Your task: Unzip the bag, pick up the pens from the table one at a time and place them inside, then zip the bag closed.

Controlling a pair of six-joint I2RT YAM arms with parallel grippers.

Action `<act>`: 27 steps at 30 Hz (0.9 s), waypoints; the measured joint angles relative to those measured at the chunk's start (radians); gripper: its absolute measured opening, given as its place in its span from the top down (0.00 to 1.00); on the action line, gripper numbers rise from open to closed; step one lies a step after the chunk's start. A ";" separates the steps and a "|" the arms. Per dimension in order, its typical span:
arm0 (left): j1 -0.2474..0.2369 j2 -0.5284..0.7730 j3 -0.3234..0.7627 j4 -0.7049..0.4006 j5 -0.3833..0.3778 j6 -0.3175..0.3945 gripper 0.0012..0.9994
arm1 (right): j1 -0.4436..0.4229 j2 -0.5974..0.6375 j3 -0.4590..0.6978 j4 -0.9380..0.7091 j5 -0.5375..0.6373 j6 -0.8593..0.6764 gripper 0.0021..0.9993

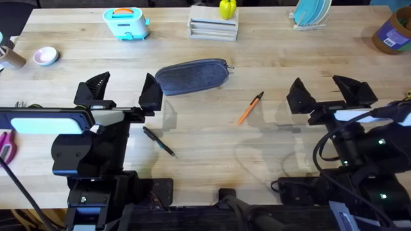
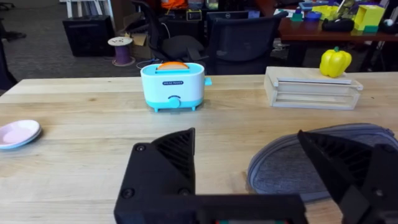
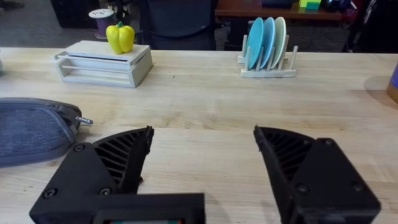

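The grey-blue bag [image 1: 191, 76] lies on the table [image 1: 270, 58] left of centre, its zipper closed, the pull at its right end. An orange pen [image 1: 250, 108] with a black end rests to the bag's right. Nearer the front lies a black pen [image 1: 158, 141]. My left gripper [image 1: 119, 91] stands open just left of the bag, nothing between its fingers; the bag [image 2: 311, 163] shows beside its right finger [image 2: 348, 165]. My right gripper [image 1: 331, 91] is open on the right side, empty, with the bag's end [image 3: 34, 129] off to its left.
At the back stand a teal toy toaster [image 1: 127, 22], a white rack with a yellow pepper [image 1: 214, 24] and a plate stand [image 1: 309, 14]. A pink dish [image 1: 45, 56] and pink-handled scissors [image 1: 6, 145] sit far left. A brown tub with a purple label is at the back right.
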 joint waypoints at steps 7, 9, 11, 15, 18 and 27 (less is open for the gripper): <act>0.000 0.000 0.000 0.000 0.000 0.002 0.01 | 0.000 0.000 0.000 -0.006 0.000 0.000 0.00; 0.000 0.000 0.000 0.000 0.000 0.002 0.01 | 0.000 0.000 0.000 -0.006 0.000 0.000 0.00; 0.000 0.000 0.000 -0.003 0.000 0.002 0.01 | 0.000 0.000 0.000 -0.006 0.000 0.000 0.00; 0.000 0.000 0.000 -0.004 0.001 0.002 0.01 | 0.000 0.000 0.001 -0.007 -0.004 0.000 0.00; 0.000 0.000 0.000 -0.004 0.004 0.002 0.01 | 0.000 0.000 0.006 -0.015 -0.025 0.002 0.00; 0.000 0.014 0.122 -0.140 0.005 0.002 0.01 | 0.000 0.109 0.222 -0.314 -0.082 0.053 0.00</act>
